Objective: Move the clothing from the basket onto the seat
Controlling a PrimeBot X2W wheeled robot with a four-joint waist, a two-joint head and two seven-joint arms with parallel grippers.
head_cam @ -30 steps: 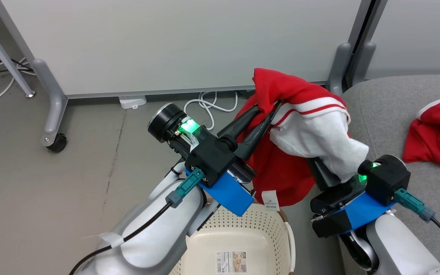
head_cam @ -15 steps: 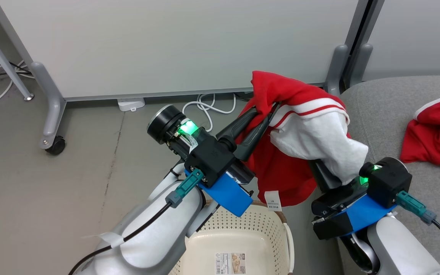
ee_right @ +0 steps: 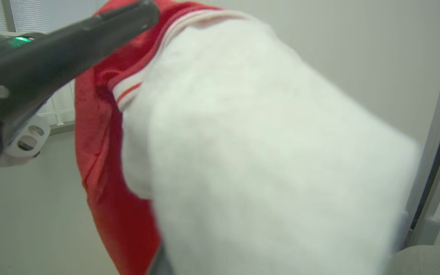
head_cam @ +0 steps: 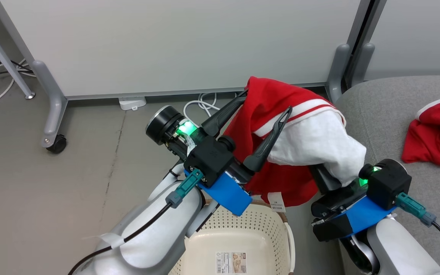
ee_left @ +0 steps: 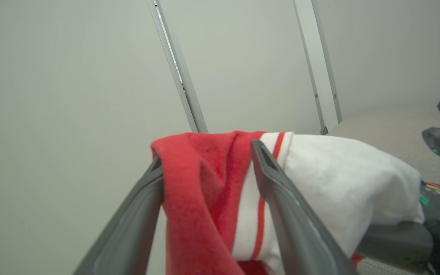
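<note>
Left tool (head_cam: 267,101) is standing wide open, its fingers straddling a fold of the red garment (head_cam: 304,130). Right tool (head_cam: 321,175) is gripping shut beneath the white sleeve, holding the garment aloft above the basket (head_cam: 243,225), beside the seat (head_cam: 380,110), where a second red garment (head_cam: 437,133) is lying

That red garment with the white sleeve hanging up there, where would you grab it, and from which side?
Probably the bunched red fold at the top of the red garment, beside the striped trim. It forms a thick ridge between the open left pincer's fingers, so closing from the robot's left, a finger each side, should catch plenty of cloth.
</note>
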